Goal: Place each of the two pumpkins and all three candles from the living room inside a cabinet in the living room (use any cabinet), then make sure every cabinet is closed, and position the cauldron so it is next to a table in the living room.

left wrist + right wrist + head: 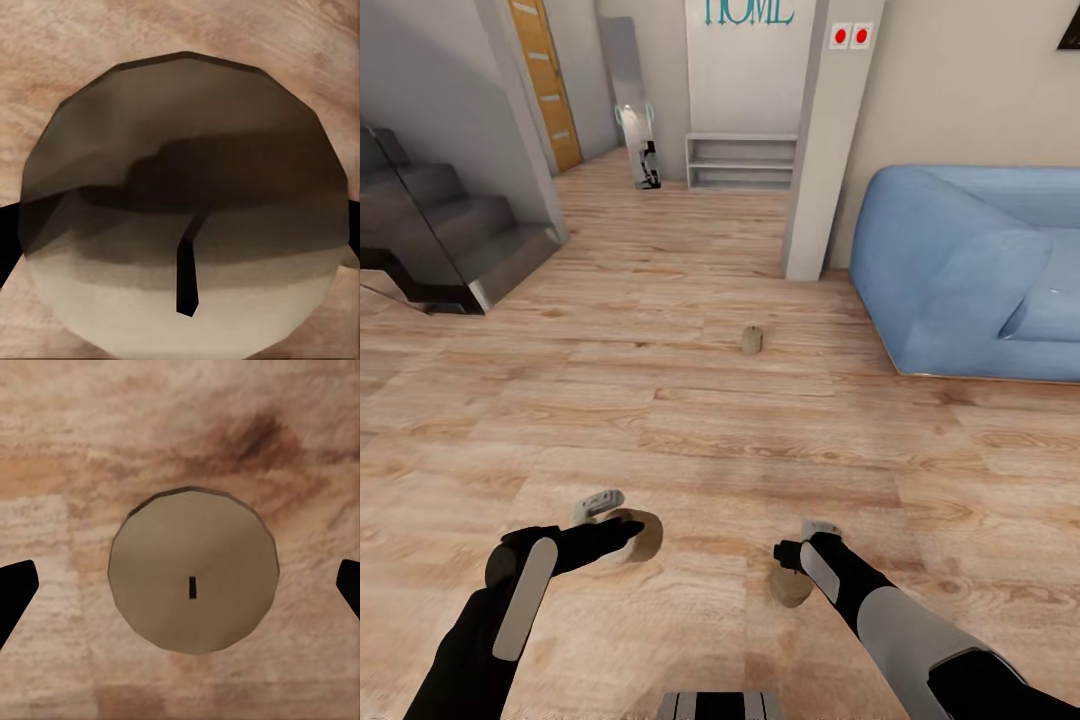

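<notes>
Two candles on floor | left tool (622, 530) holding a third (184, 202) | right tool (800, 560) open above another (193, 577)

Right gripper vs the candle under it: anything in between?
Nothing visible. The right wrist view looks straight down on the candle, wick up on the bare wood floor, with the right gripper fingers spread to either side and nothing between them and it.
</notes>
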Available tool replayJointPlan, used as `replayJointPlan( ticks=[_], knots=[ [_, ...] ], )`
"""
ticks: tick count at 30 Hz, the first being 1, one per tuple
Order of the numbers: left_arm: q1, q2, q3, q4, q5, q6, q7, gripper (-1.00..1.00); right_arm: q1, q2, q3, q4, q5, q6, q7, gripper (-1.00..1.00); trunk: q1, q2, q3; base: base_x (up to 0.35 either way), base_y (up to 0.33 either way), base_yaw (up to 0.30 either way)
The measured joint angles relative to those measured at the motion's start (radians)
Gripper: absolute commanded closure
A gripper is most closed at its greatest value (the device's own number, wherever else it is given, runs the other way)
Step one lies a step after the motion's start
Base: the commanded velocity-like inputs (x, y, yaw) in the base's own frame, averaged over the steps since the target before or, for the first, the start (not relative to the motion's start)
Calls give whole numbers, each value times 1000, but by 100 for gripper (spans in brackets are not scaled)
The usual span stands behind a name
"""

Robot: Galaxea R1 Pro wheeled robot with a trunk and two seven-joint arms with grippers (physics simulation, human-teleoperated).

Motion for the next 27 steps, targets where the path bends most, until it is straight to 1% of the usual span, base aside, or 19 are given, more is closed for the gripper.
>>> replayJointPlan(
  ticks=[2,12,19,27],
  knots=[
    [0,0,0,1,3,0,0,100,0,0,0,0,0,-6,0,-100,1,0,-8,0,0,0],
    [0,0,0,1,8,0,-1,100,0,0,0,1,0,-12,0,-100,1,-1,-8,3,0,0],
    [0,0,-2,1,8,0,-1,100,0,0,0,1,-1,-12,0,-100,1,-1,-8,189,0,0],
    [-1,0,-1,1,8,0,-1,100,0,0,0,1,0,-13,0,-100,1,-1,-8,18,0,0]
  ],
)
